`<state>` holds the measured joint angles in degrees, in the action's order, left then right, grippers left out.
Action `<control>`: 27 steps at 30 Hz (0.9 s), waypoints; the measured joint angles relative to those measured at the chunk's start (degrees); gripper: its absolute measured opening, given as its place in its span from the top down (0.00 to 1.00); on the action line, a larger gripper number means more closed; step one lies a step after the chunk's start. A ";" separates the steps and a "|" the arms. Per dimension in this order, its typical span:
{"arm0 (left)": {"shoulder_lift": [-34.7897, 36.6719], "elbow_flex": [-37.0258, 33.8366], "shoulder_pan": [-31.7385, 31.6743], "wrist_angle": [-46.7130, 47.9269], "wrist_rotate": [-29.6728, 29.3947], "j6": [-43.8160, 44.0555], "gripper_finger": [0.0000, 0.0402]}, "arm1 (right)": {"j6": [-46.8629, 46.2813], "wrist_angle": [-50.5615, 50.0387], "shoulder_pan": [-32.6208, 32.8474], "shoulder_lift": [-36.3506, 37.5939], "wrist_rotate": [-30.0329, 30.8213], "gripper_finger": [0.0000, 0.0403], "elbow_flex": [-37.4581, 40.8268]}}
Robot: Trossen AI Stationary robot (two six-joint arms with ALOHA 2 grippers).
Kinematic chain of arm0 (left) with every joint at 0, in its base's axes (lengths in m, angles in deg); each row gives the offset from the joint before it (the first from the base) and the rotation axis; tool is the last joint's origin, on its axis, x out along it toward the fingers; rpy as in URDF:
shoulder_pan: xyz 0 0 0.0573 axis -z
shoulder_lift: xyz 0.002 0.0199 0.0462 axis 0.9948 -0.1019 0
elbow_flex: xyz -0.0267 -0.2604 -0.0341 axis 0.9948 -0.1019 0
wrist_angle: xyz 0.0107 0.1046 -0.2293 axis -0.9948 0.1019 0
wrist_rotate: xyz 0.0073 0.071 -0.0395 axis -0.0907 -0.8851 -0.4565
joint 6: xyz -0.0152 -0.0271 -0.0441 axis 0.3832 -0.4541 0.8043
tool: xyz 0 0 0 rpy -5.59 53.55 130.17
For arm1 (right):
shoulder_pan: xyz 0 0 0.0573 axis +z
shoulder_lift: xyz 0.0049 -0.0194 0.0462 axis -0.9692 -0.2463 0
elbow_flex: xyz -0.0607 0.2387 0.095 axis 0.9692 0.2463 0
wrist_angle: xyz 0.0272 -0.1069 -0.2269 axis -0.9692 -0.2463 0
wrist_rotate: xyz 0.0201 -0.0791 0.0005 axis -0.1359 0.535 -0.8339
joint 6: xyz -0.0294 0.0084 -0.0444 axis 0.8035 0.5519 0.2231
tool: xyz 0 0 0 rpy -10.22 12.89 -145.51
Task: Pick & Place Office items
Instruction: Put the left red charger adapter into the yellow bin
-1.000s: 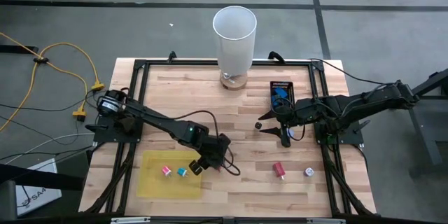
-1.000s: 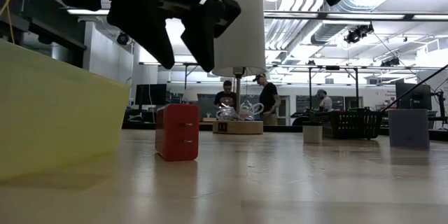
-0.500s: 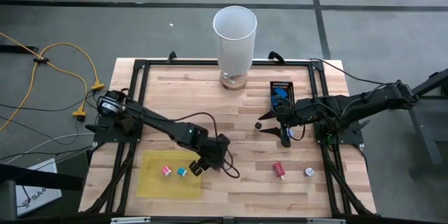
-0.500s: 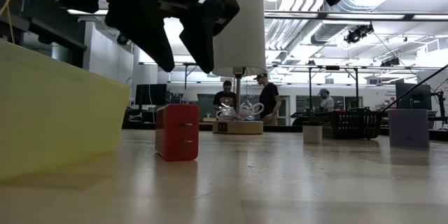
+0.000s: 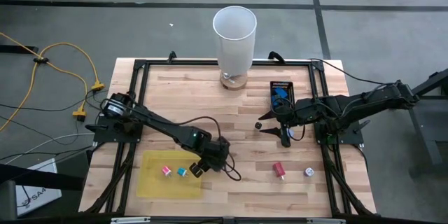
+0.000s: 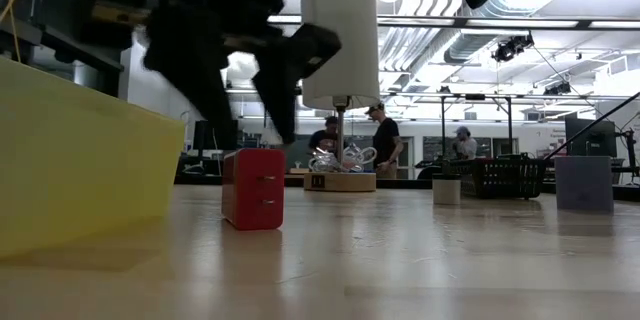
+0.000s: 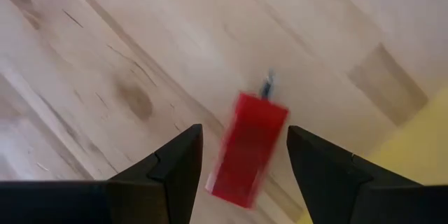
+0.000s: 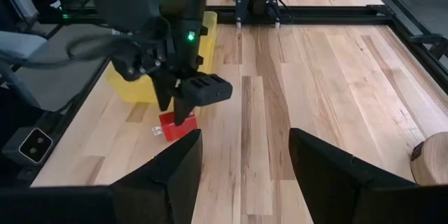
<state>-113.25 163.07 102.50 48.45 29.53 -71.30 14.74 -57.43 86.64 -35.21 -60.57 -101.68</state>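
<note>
On the wooden table (image 5: 175, 91), I have the left gripper (image 7: 241, 164) spread and empty directly above the red block (image 7: 248, 147), just beside the yellow sheet (image 5: 150, 182). The block's long axis runs between the fingers. The right gripper (image 5: 280, 127), also spread, waits well apart.

The wooden table (image 5: 238, 108) carries a yellow sheet (image 5: 154, 185), white cylinder (image 5: 234, 38), black tray (image 5: 281, 92) and, seemingly, small scattered pieces.

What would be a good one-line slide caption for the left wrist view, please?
Left gripper, fingers open, poised over a red block on the wooden table beside the yellow sheet.
</note>
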 joint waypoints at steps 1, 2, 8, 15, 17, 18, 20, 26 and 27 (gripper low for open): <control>-0.11 -0.09 0.00 0.39 0.08 0.02 0.50 | -0.01 0.00 -0.02 0.00 0.00 0.50 0.00; -0.40 -0.05 0.00 -0.19 0.11 0.02 0.50 | 0.01 0.02 -0.02 0.00 0.00 0.50 0.00; -0.97 0.00 0.00 -0.33 0.09 0.65 0.50 | 0.01 0.01 -0.01 0.00 0.00 0.50 0.00; -1.58 0.00 0.00 0.11 0.05 1.09 0.50 | 0.00 0.00 -0.01 -0.01 0.00 0.50 0.00; -1.91 0.02 0.00 -0.18 0.10 1.13 0.50 | 0.01 0.00 0.00 0.00 0.00 0.50 0.00; -2.03 0.04 0.00 -0.12 0.12 1.37 0.50 | 0.01 0.02 -0.02 -0.02 0.02 0.50 0.00; -2.22 0.00 0.00 0.35 0.23 1.55 0.50 | 0.01 -0.02 0.00 0.00 0.02 0.50 0.00; -2.20 0.00 0.00 0.20 0.29 1.54 0.50 | -0.01 0.02 -0.02 -0.02 0.02 0.50 0.00; -2.20 0.00 0.00 0.17 0.29 1.54 0.50 | 0.01 0.00 0.00 0.00 0.02 0.50 0.00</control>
<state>-115.45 163.07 102.50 48.62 29.82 -69.76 14.75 -57.43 86.64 -35.21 -60.55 -101.68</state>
